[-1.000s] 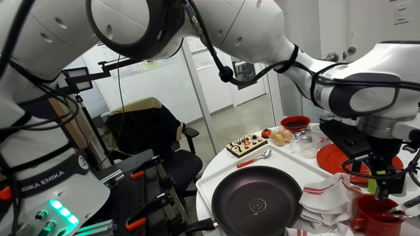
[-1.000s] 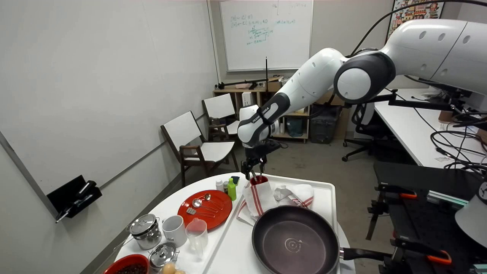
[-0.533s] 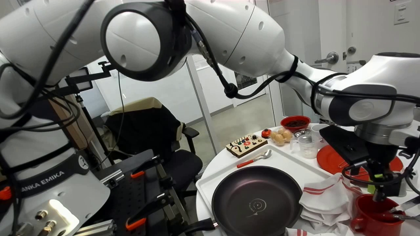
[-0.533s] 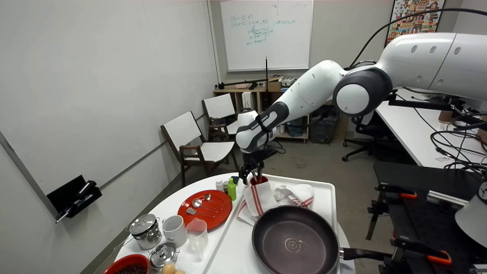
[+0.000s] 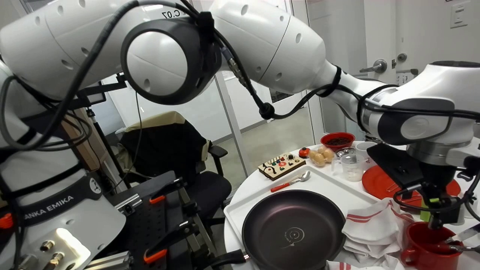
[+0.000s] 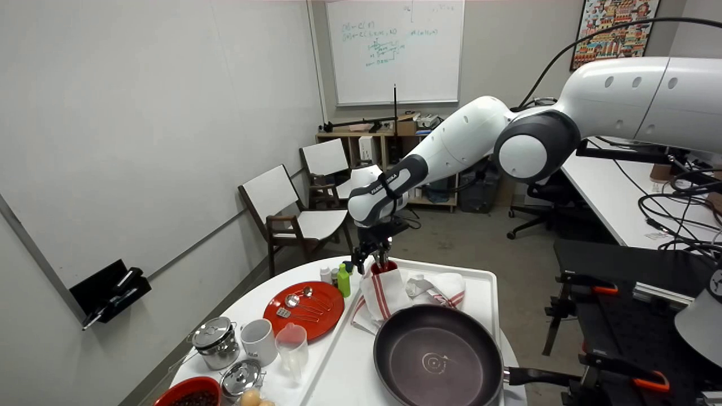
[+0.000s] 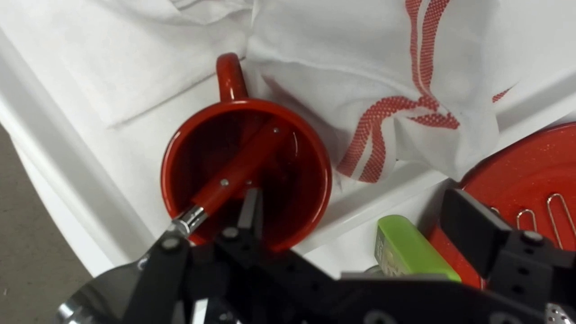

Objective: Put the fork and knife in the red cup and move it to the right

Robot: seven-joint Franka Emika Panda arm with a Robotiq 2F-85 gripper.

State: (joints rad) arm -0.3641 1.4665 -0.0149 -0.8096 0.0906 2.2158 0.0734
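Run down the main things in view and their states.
Pincer: open
Red cup: upright
Cutlery: leaning in the red cup
Striped cloth: rumpled
Black pan: face up
Spoon: lying flat
Green bottle: upright
White mug: upright
Tall steel pot: apparently lidded
Red plate: bearing steel utensils
Red bowl: holding dark bits

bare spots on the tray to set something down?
Free: the white tray between black pan, spoon and striped towel; a narrower strip between bundled towel and tray edge. Crowded: around the red cup, with utensils jutting out, gripper at its mouth, green bottle nearby.

white arm (image 5: 296,52) | dark-ringed joint (image 5: 157,62) | black cables (image 5: 266,111) | base band (image 5: 56,206) lettered "emika" | black end effector (image 7: 360,222), grey screws (image 7: 230,232)
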